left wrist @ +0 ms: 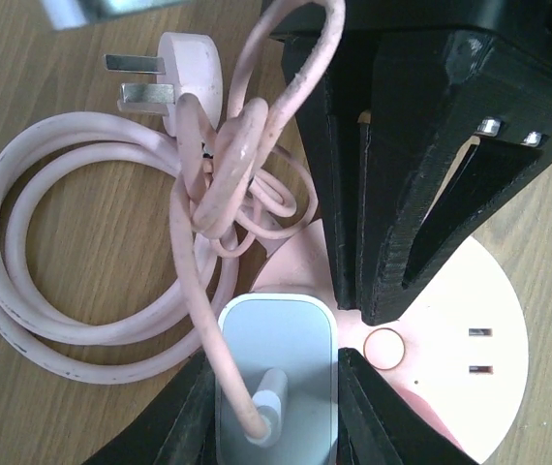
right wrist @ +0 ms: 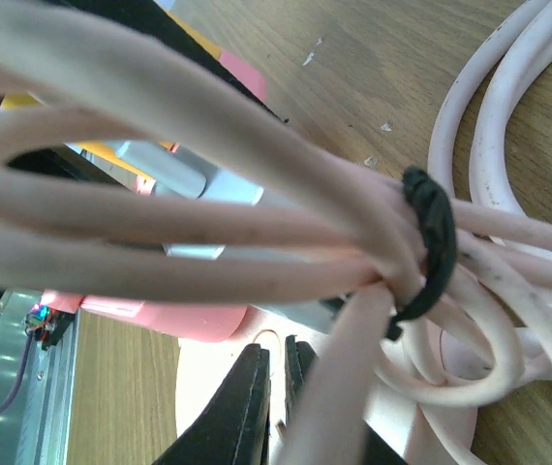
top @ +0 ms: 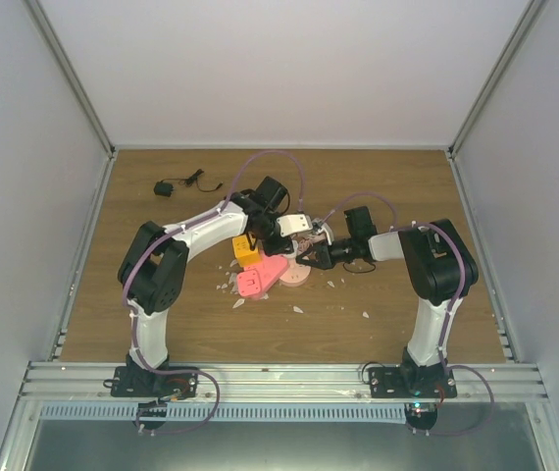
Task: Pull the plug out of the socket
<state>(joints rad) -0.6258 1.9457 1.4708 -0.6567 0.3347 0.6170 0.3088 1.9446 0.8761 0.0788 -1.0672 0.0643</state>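
Note:
The socket [left wrist: 470, 310] is a flat pale pink plate with slots, lying on the wooden table; it also shows in the top view [top: 297, 276]. A grey-white plug [left wrist: 276, 339] with a pale pink cable stands on it. My left gripper [left wrist: 276, 383] is shut on the plug, one finger on each side. My right gripper [right wrist: 278, 363] is shut, and its black tips rest on the socket next to the plug [left wrist: 378, 300]. The cable's coil [left wrist: 24, 291] lies beside them, bundled by a black tie [right wrist: 431, 232], and hides much of the right wrist view.
A yellow cube [top: 247, 255] and a bright pink block [top: 258, 281] lie just left of the socket. The coil ends in a three-pin plug [left wrist: 184, 82]. A small black cable [top: 167, 186] lies at the back left. White scraps [top: 297, 309] dot the table. Walls enclose three sides.

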